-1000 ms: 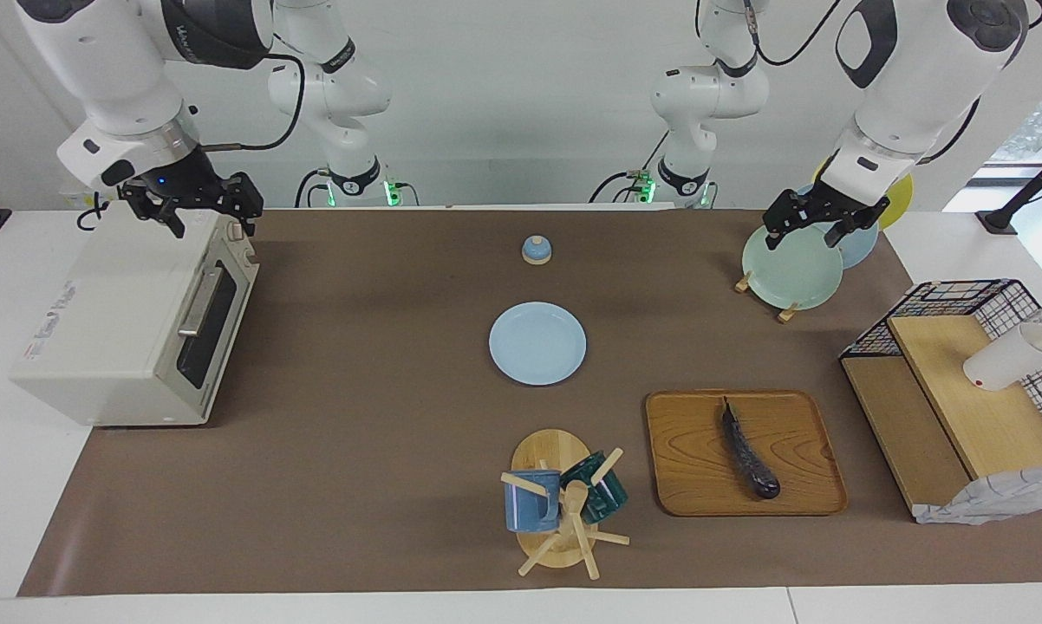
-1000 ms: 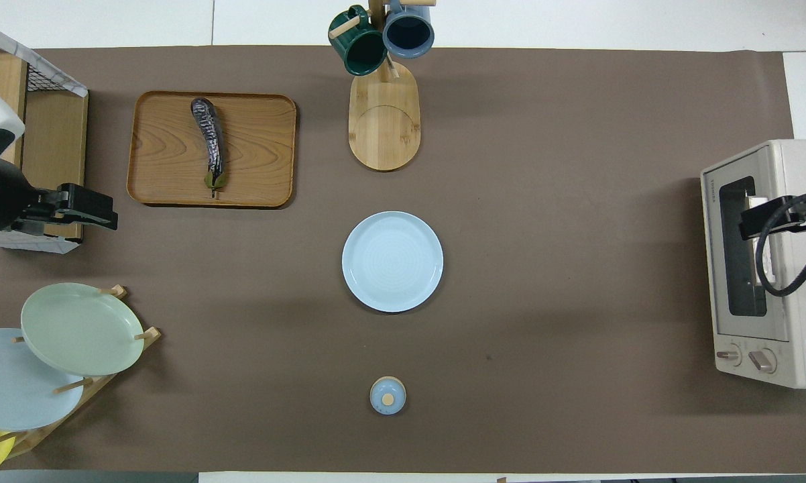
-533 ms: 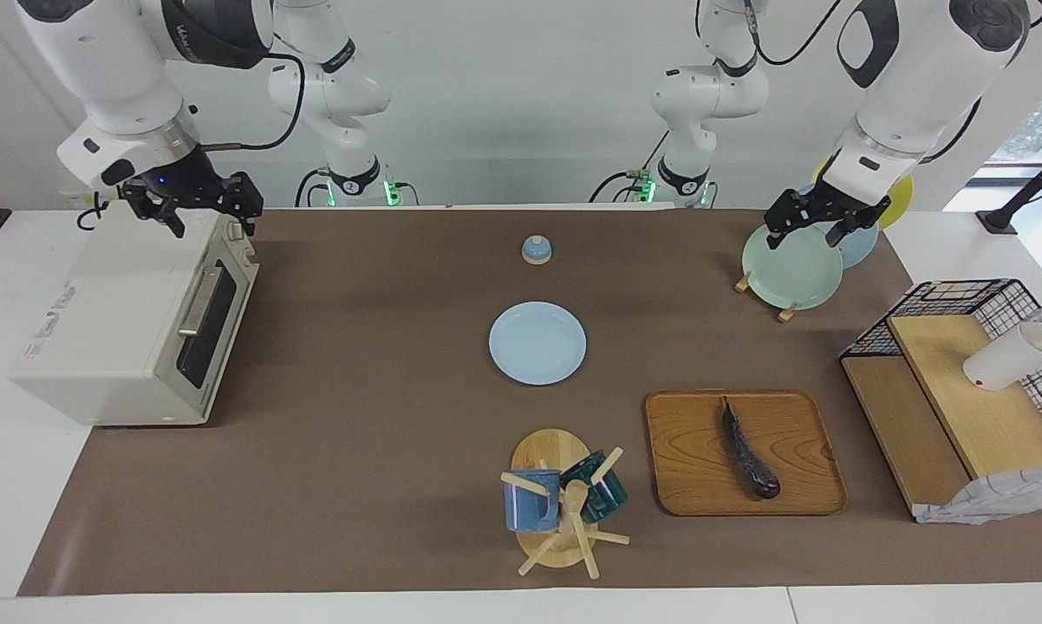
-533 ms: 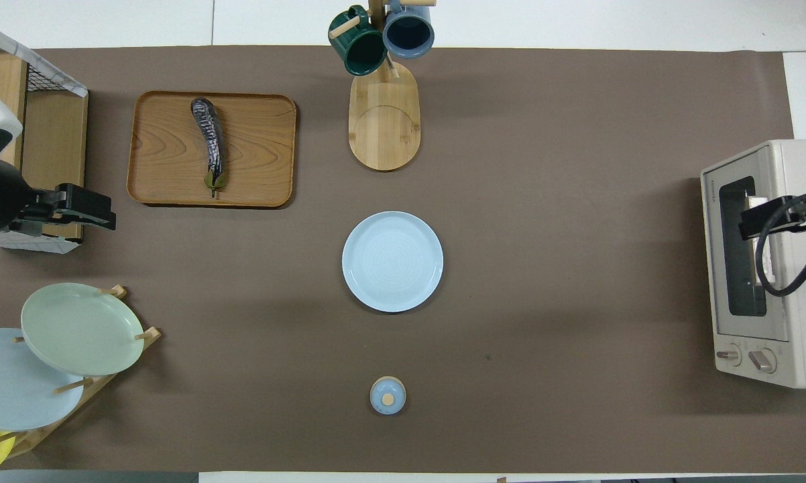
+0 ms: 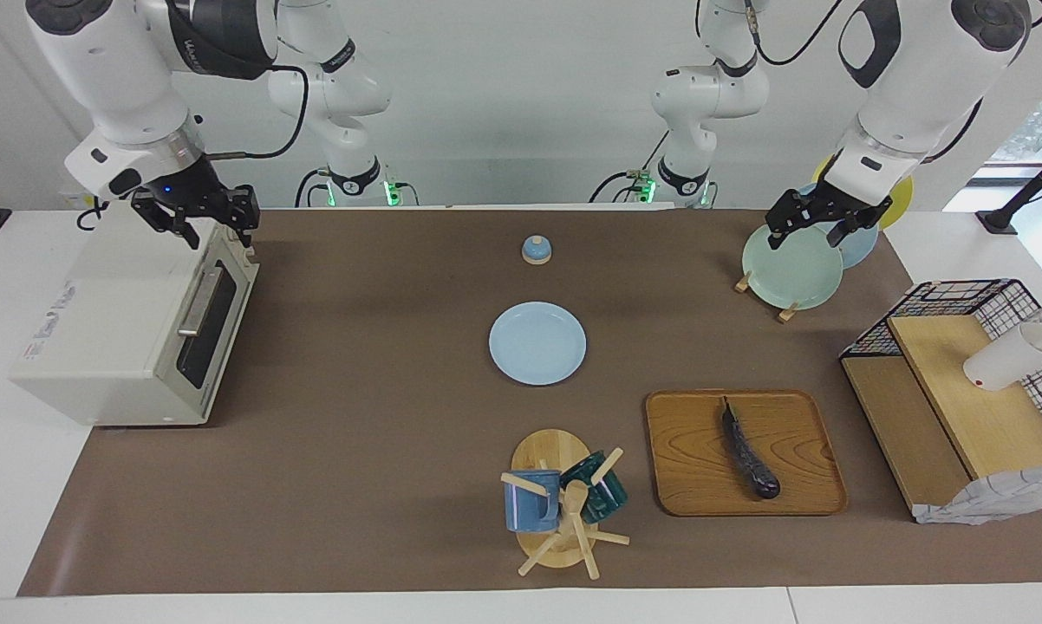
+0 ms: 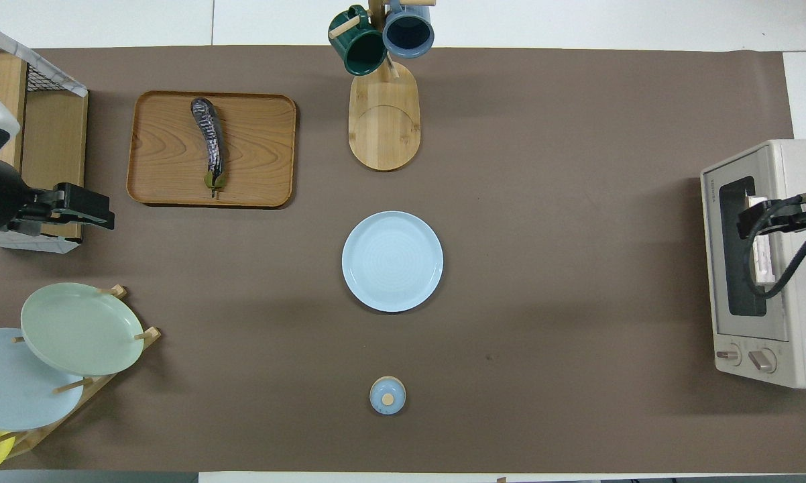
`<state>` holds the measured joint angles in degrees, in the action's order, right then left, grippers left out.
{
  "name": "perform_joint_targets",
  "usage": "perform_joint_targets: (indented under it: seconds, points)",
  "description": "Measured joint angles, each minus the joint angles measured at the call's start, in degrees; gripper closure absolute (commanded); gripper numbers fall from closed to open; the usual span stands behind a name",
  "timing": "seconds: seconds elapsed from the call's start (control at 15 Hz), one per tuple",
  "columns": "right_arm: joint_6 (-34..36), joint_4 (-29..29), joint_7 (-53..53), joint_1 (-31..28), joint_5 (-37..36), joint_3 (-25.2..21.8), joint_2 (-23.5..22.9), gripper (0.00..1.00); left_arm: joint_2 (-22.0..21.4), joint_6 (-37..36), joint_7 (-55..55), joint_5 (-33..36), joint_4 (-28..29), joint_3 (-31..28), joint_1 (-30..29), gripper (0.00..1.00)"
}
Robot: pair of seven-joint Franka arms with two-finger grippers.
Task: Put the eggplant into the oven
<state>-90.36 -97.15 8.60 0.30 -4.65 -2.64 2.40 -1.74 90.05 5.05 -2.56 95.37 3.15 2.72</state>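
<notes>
The dark purple eggplant (image 5: 746, 451) (image 6: 210, 144) lies crosswise on a wooden tray (image 5: 686, 468) (image 6: 262, 147) toward the left arm's end of the table. The cream oven (image 5: 113, 329) (image 6: 795, 168) stands at the right arm's end with its glass door shut. My right gripper (image 5: 200, 221) (image 6: 752, 223) hangs just above the oven's top front edge, fingers apart and holding nothing. Over the gap between the plate rack and the tray, my left gripper (image 5: 816, 227) (image 6: 84, 208) is open and empty, well away from the eggplant.
A light blue plate (image 5: 537, 343) sits mid-table, with a small blue lidded pot (image 5: 536, 250) nearer the robots. A mug tree (image 5: 564, 503) stands beside the tray. The plate rack (image 5: 790, 269) and a wire-and-wood shelf (image 5: 963, 381) fill the left arm's end.
My right gripper has turned slightly above the oven and its fingers have drawn a little closer together. The left gripper has barely moved.
</notes>
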Motion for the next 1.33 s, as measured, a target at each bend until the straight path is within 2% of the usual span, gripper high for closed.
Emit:
perform_joint_targets:
  seconds: [0.2,0.47,0.67,1.33]
  points:
    - [-5.7,-5.6,0.8,-0.7,0.0,-0.1,2.0,1.0,0.0,0.0,0.0,0.0,0.0,0.2,0.0,0.0]
    - [-15.4,-14.8,0.9,-4.3,-1.0,-0.3,3.8,1.0,0.0,0.0,0.0,0.0,0.0,0.2,0.0,0.0]
    - [-17.2,-16.7,1.3,-6.7,-1.2,-0.4,3.1,1.0,0.0,0.0,0.0,0.0,0.0,0.1,0.0,0.0]
    - [-20.2,-21.1,1.7,-8.2,-2.5,-0.3,2.8,1.0,0.0,0.3,0.1,0.0,0.0,0.1,0.0,0.0]
